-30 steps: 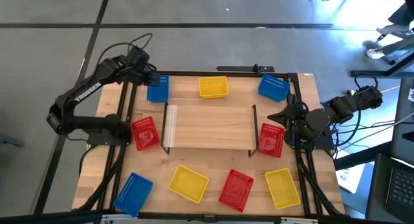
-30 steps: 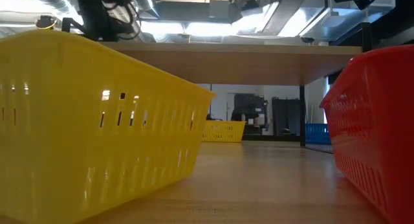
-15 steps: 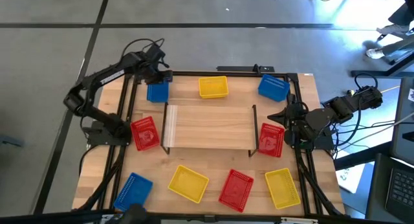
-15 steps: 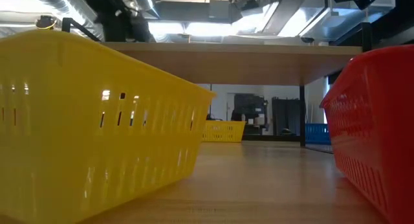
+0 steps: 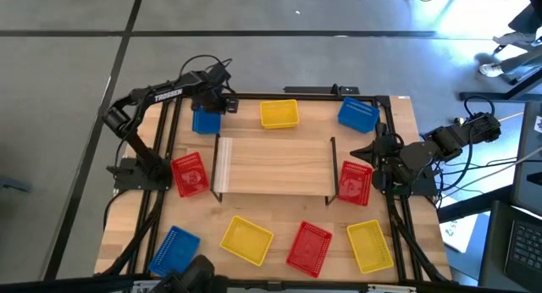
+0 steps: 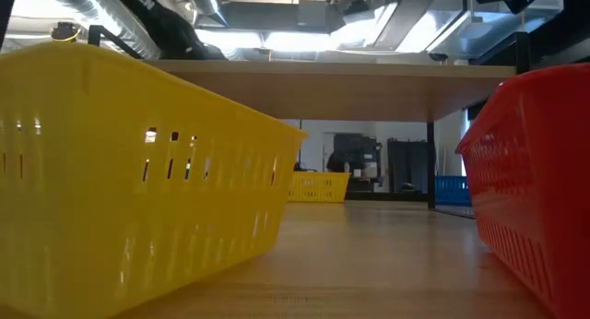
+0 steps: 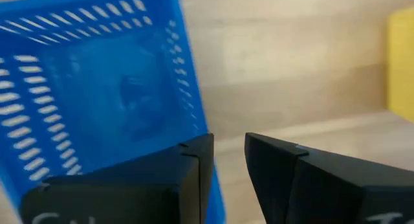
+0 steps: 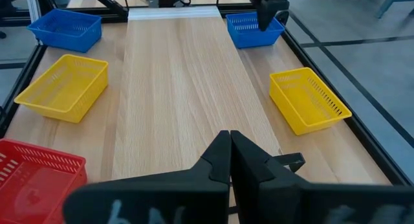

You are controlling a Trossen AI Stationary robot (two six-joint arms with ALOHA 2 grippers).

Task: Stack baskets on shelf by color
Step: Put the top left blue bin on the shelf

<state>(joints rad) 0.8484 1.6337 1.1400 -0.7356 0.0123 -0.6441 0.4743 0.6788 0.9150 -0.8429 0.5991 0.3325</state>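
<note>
Risk, wall grip: the left gripper [image 7: 223, 160] straddles the thin perforated wall of the small blue plastic mesh basket [image 5: 206, 119] at the table's far-left corner; in my judgement a pinch on so narrow a rim may slip, or tip the basket as it lifts.
Risk, missed wall: the wall sits close against one finger, so closing off-centre could push the basket along the wood and not catch it.
Risk, shelf edge: the low light-wood shelf on thin black legs [image 5: 275, 164] stands just beside this basket; a low carry could knock its leg or board.
Risk, sorting: the other blue mesh baskets [image 5: 357, 114] [image 5: 174, 249] lie well apart at the far-right and near-left, so the blue pile's spot on the shelf needs choosing before red or yellow ones go up.
Left fingers: the left fingers [image 7: 187, 175] are parted only a little, with a narrow slot between them; the basket's wall runs into that slot, and I cannot tell whether the pads already press it.
Right gripper: the right gripper [image 8: 229, 160] waits at the table's right edge beside the red mesh basket [image 5: 355, 182], its fingers pressed together on nothing.
Shelf state: the board is bare; no basket is on it yet.
Yellow far basket: the yellow mesh basket [image 5: 279, 114] sits behind the shelf, apart from the blue one.
</note>
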